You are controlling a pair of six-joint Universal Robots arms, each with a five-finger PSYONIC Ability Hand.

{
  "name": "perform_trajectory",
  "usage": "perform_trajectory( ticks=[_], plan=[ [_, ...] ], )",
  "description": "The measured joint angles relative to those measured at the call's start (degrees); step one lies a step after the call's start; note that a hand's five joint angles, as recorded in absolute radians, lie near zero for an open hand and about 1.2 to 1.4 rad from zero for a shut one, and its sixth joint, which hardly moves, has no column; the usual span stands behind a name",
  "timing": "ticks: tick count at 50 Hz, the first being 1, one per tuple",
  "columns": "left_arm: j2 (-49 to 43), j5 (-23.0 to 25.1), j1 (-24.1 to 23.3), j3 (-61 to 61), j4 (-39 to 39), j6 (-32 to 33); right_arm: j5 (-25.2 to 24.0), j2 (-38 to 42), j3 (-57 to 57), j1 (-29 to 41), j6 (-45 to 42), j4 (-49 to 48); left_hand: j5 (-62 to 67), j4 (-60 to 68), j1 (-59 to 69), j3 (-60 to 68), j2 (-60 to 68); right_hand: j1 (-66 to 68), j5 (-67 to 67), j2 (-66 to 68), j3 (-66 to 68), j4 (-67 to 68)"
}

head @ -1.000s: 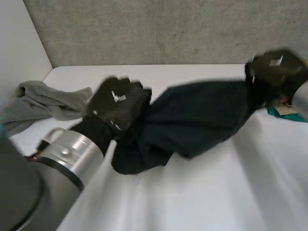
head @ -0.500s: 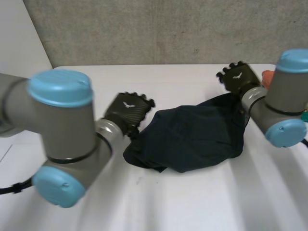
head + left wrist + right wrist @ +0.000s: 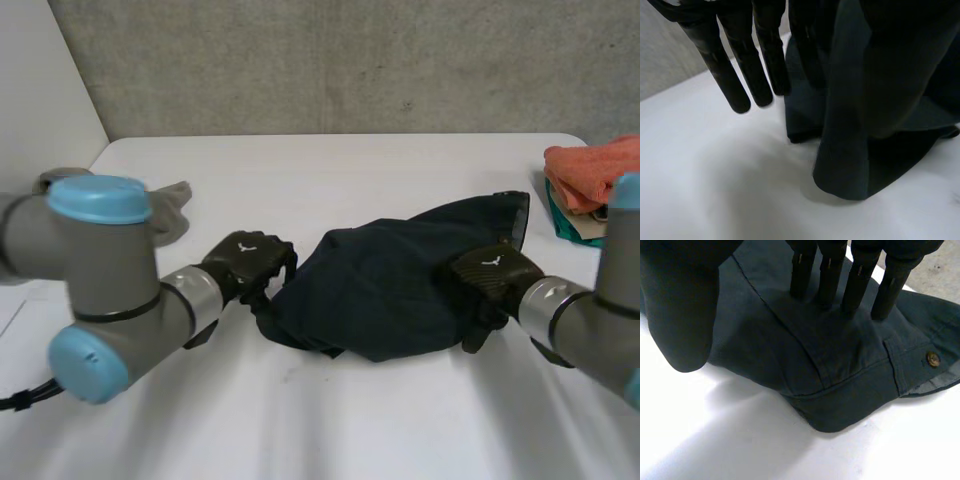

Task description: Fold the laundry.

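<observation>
A dark navy garment (image 3: 390, 285) lies bunched in the middle of the white table (image 3: 330, 170). My left hand (image 3: 248, 262) is at the garment's left end. In the left wrist view its fingers (image 3: 735, 75) hang straight above the table, with a raised fold of the garment (image 3: 855, 125) right beside them. My right hand (image 3: 492, 278) rests on the garment's right part. Its straight fingers (image 3: 830, 275) press their tips onto the cloth near a waistband button (image 3: 932, 359), and the thumb (image 3: 680, 305) stands apart.
A grey cloth (image 3: 172, 200) lies at the table's left edge behind my left arm. An orange cloth (image 3: 592, 170) sits on something teal (image 3: 570, 228) at the right edge. The near part of the table is bare white.
A second ago both hands held the garment stretched above the table. It now lies bunched on the table, both hands have let go, and the right hand came down onto it.
</observation>
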Motion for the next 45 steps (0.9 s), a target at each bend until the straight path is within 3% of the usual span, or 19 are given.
perform_trajectory(
  ticks=[2,5,6,8,14,20,26,32,38,45],
  plan=[
    [-3.1,-0.3,-0.6,3.2,-1.1,0.1,1.6,2.2,0.2,0.6,0.2,-4.6,14.4,14.6,15.2,14.6,14.6,7.8,7.4,9.0,8.1,7.8],
    [-5.1,-0.7,-1.1,5.8,-2.4,0.2,3.2,3.9,-0.2,1.1,0.3,-7.9,20.7,20.9,21.1,20.8,21.1,17.8,18.4,20.4,19.1,19.1],
    [-7.1,-1.1,-1.8,9.0,-4.4,0.4,5.4,5.9,-1.5,1.7,0.3,-11.4,28.6,30.0,27.3,29.6,29.3,33.1,32.4,35.8,33.7,34.3],
    [-8.2,-1.7,-2.5,12.2,-6.5,0.8,7.3,7.5,-3.6,2.2,0.1,-13.9,28.6,30.6,27.3,30.2,29.9,39.3,38.1,42.3,40.0,41.2],
    [-7.3,-6.4,-3.2,22.8,-8.9,4.4,9.5,9.4,-15.1,3.2,-2.9,-16.2,28.6,30.7,27.3,30.3,29.9,39.3,39.0,44.2,42.8,44.3],
    [-1.3,-16.0,-1.5,34.3,2.1,7.3,7.1,8.7,-32.5,3.7,-6.4,-21.0,28.6,30.7,27.3,30.3,30.0,39.3,40.3,44.2,43.7,44.4],
    [4.7,-19.0,0.0,37.6,16.6,7.4,2.5,7.4,-42.0,3.8,-4.8,-34.9,28.6,30.7,27.3,30.3,30.0,39.3,40.8,44.2,43.7,44.4],
    [9.5,-17.8,0.8,32.3,21.0,7.2,-1.1,6.8,-43.3,3.1,-0.5,-44.6,28.6,30.7,27.3,30.3,30.0,39.3,41.8,44.2,43.7,44.4],
    [13.8,-16.9,1.3,16.1,19.8,7.3,-3.1,6.4,-36.6,2.7,1.0,-39.4,28.6,30.8,27.3,30.3,30.1,39.3,41.8,44.2,43.7,44.5],
    [15.3,-16.0,0.6,-6.8,20.2,7.6,-7.0,4.9,-18.7,3.0,-1.7,-31.0,28.6,30.8,27.3,30.3,30.1,39.3,41.8,44.6,43.7,44.6]
  ],
)
